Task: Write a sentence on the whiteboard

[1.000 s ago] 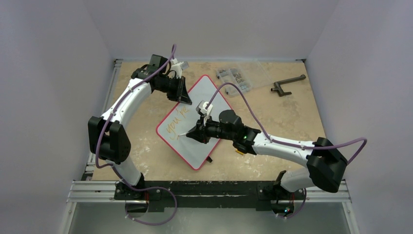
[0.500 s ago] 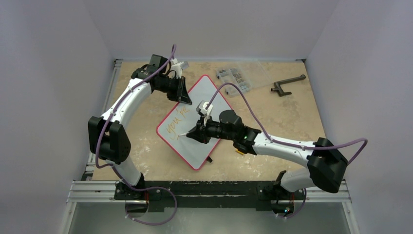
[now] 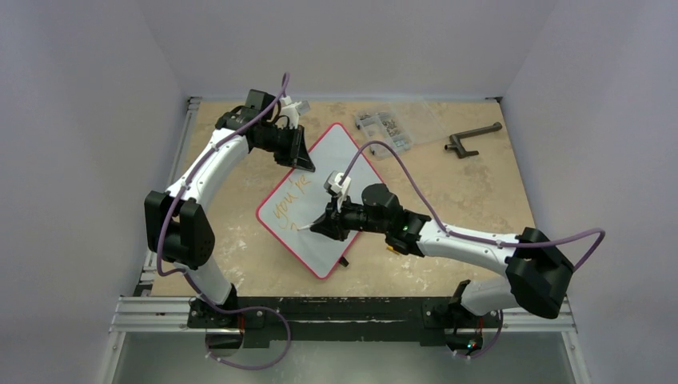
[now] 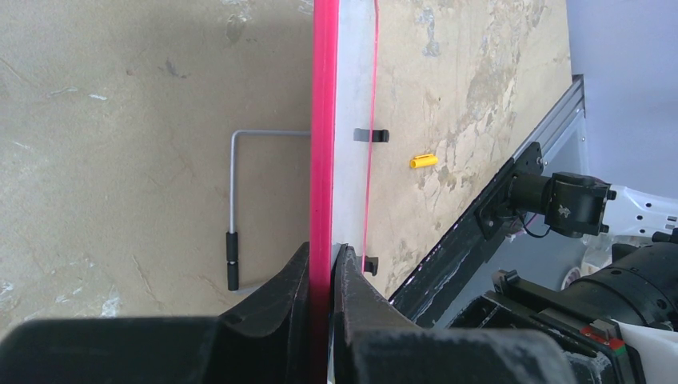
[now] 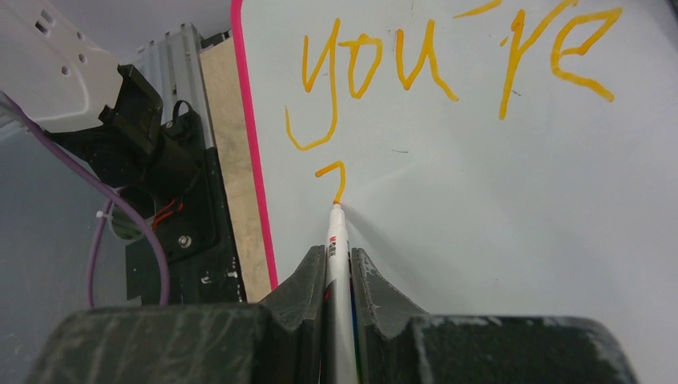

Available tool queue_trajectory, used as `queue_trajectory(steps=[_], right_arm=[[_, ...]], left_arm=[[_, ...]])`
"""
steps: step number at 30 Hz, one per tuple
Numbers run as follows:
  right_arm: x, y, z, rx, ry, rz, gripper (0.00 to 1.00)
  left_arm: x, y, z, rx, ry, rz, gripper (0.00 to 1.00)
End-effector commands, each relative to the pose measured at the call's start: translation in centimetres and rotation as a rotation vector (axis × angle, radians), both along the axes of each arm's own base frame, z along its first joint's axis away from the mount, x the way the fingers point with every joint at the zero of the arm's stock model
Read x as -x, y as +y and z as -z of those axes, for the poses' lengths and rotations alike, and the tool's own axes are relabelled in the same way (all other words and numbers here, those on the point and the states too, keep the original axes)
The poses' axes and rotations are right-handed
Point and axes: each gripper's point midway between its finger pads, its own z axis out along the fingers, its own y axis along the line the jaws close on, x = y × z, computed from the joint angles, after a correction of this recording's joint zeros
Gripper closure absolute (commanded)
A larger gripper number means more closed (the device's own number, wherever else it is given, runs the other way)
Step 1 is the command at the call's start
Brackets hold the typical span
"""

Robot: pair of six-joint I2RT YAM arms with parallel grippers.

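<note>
The whiteboard [image 3: 340,160] lies slanted mid-table, white with a red rim [image 4: 324,120]. My left gripper [image 3: 305,165] is shut on its far left edge, the jaws pinching the rim [image 4: 326,250]. My right gripper [image 3: 321,226] is shut on a white marker [image 5: 337,240]; its tip touches the board [image 5: 496,208]. The sentence [image 5: 448,56] reads "you're" in orange [image 3: 289,197]. Beneath the "y", a short new hooked stroke [image 5: 334,178] ends at the marker tip.
A clear parts box [image 3: 397,125] and a dark handle tool [image 3: 472,138] lie at the back right. A yellow cap [image 4: 424,161] rests on the table near the right arm. A bent metal rod with black grip [image 4: 232,232] lies by the board's edge.
The right gripper has shifted slightly toward the near edge with the marker, which has drawn a small orange stroke below "you". The left arm has held still on the rim.
</note>
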Motion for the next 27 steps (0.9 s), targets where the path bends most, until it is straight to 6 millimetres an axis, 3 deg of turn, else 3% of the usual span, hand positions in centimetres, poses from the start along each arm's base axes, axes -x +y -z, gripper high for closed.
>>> queue_trajectory(steps=[1, 12, 27], right_arm=[[0.6, -1.1, 3.0, 0.092, 0.030, -0.012, 1.00], [-0.3, -2.6, 3.6, 0.147, 0.001, 0.062, 1.00], [-3.2, -1.5, -0.8, 0.097, -0.073, 0.156, 1.00]], left_arm=[[-1.0, 2.6, 2.1, -0.174, -0.027, -0.073, 1.00], [-1.0, 2.6, 2.1, -0.173, -0.028, -0.073, 1.00], [-0.9, 2.5, 1.9, -0.169, -0.031, -0.072, 1.00]])
